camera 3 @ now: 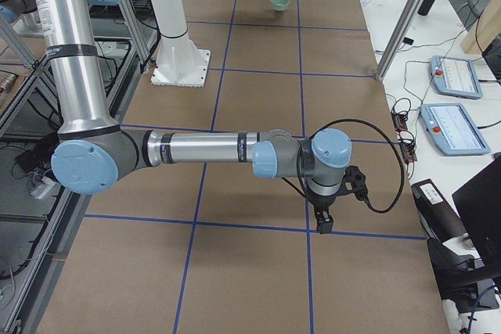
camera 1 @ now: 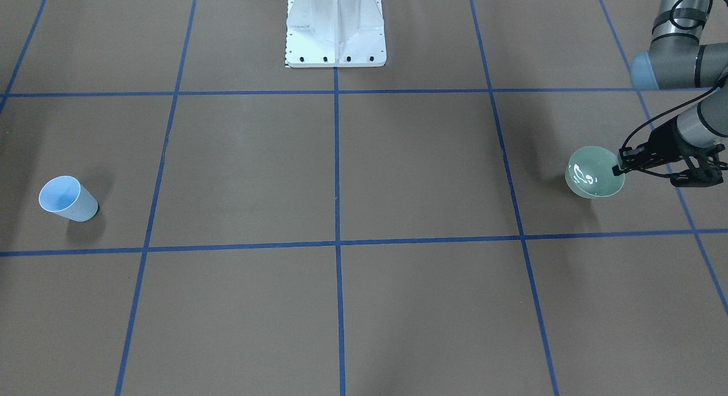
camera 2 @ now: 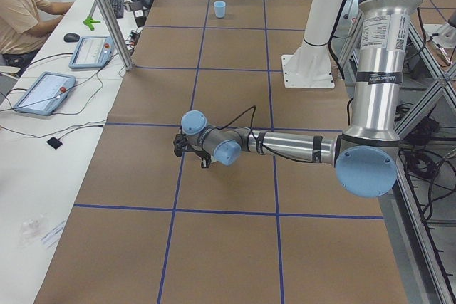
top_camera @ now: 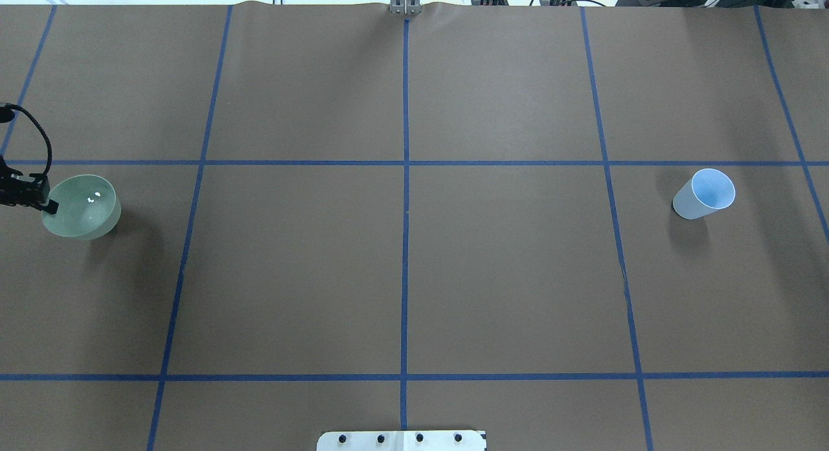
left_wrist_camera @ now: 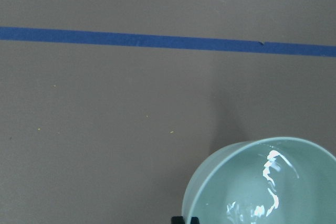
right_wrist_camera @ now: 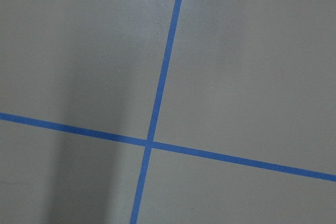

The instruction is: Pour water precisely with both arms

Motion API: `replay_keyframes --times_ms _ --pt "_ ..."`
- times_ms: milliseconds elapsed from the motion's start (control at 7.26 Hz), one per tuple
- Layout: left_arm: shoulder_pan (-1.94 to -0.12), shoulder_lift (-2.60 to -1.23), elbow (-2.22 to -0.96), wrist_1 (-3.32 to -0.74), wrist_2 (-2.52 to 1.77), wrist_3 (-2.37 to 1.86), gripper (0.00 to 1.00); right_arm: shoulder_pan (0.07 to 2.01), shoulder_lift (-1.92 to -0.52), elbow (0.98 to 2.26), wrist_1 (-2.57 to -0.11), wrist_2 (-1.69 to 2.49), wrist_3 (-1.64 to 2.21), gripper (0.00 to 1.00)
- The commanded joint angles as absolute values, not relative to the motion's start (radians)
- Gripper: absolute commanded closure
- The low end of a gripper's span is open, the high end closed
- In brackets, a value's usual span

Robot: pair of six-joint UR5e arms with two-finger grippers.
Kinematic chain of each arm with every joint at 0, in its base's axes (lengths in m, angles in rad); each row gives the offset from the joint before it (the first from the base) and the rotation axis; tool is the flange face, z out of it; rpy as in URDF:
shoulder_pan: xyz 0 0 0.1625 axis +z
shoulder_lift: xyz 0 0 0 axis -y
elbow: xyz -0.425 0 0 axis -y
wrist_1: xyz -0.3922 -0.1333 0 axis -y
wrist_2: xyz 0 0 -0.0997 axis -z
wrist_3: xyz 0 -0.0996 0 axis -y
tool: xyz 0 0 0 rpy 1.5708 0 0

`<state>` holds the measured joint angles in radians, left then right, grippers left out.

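Note:
A pale green bowl [camera 1: 594,177] holds the water [camera 1: 582,174], which shows as white glints. My left gripper [camera 1: 616,169] is shut on the bowl's rim at the table's left end, and the bowl looks slightly tilted. The bowl [top_camera: 81,207] and left gripper [top_camera: 49,207] also show in the overhead view. The left wrist view shows the bowl [left_wrist_camera: 220,182] with glinting water [left_wrist_camera: 270,174]. A light-blue cup [camera 1: 67,199] stands upright and alone at the other end [top_camera: 704,194]. My right gripper [camera 3: 323,223] shows only in the exterior right view, over bare table; it is open.
The white pedestal base [camera 1: 335,29] stands at the robot's middle edge. Blue tape lines [top_camera: 405,243] divide the brown table into squares. An operator [camera 2: 21,12] sits beside tablets [camera 2: 44,92] on the side bench. A metal frame post [camera 3: 403,25] stands at the far edge.

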<state>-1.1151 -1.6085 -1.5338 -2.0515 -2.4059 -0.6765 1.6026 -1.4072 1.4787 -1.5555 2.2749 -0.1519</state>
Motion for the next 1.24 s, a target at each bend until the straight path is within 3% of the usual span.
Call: replay_keyframes --times_ms 0,276,551,1103 --pt "-1.114 -1.611 -1.525 -2.062 -2.405 -0.675 0.51 1.601 -1.407 1.479 -1.555 2.275 -0.152 0.01" --pt "-1.114 -1.611 -1.514 -2.083 -2.405 -0.675 0.45 1.601 -1.405 1.479 -1.555 2.275 -0.152 0.01" --pt "-1.13 -1.615 -1.545 -2.082 -2.407 -0.673 0.0 1.601 -1.404 1.479 -1.557 2.276 -0.152 0.01" --pt "-1.31 -1.612 -1.595 -1.996 -2.398 -0.403 0.0 1.601 -1.402 1.479 -1.557 2.278 -0.152 0.01"
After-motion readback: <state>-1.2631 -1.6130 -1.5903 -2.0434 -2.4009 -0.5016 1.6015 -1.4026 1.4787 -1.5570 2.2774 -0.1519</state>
